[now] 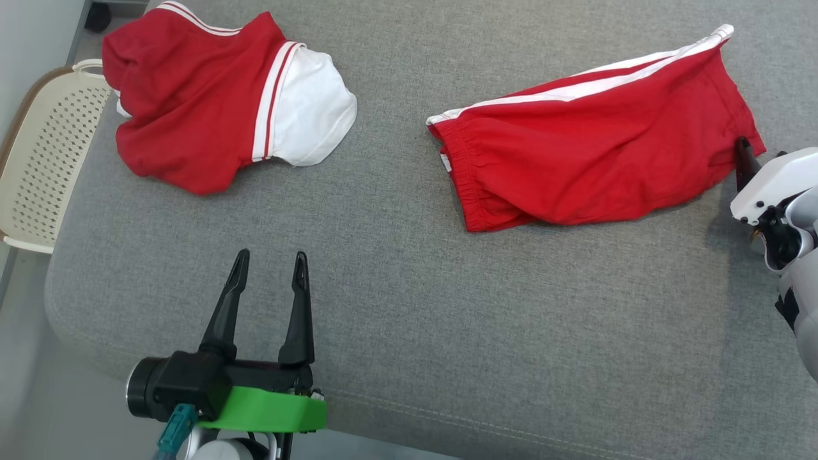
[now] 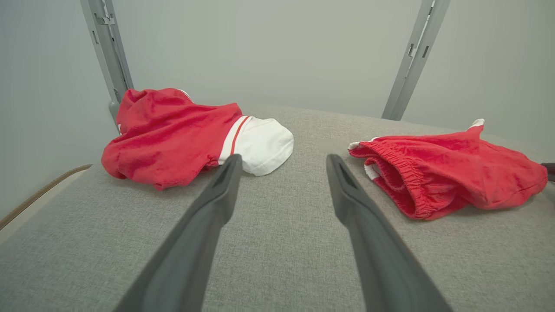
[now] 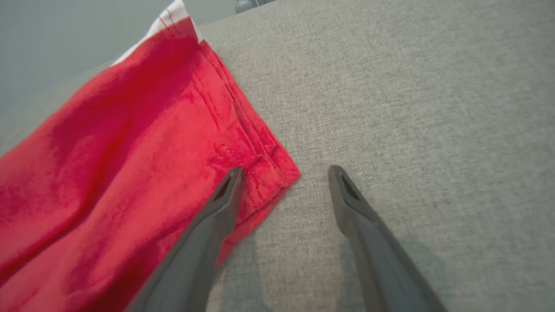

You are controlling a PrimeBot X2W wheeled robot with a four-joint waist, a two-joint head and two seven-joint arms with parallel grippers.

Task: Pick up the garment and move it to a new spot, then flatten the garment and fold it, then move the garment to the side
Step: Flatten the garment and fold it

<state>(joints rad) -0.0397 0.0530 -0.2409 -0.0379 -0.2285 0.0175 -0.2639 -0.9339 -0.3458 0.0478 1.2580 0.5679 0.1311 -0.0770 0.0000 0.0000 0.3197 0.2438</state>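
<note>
Clearly the right gripper (image 3: 284,170) is the nearer one. Its fingers, spread wide and holding nothing, straddle the near hem corner of the red shorts (image 1: 594,160). The shorts lie on the grey padded surface (image 1: 409,306), long axis running from the waistband at centre out to the robot's right. The left gripper (image 1: 271,254), equally wide and empty, hovers well apart from them.

Bright red, those shorts (image 1: 594,166), with white stripes running along the side seam. The shirt (image 1: 192,108) wore the same red, its sleeve plain white behind a white band split by a thin red line. The couch (image 1: 409,306) was grey, a fine woven fleck. The basket (image 1: 45,160) was cream, dotted all over with holes. The left gripper (image 1: 267,268) was black up front, bright green behind.
</note>
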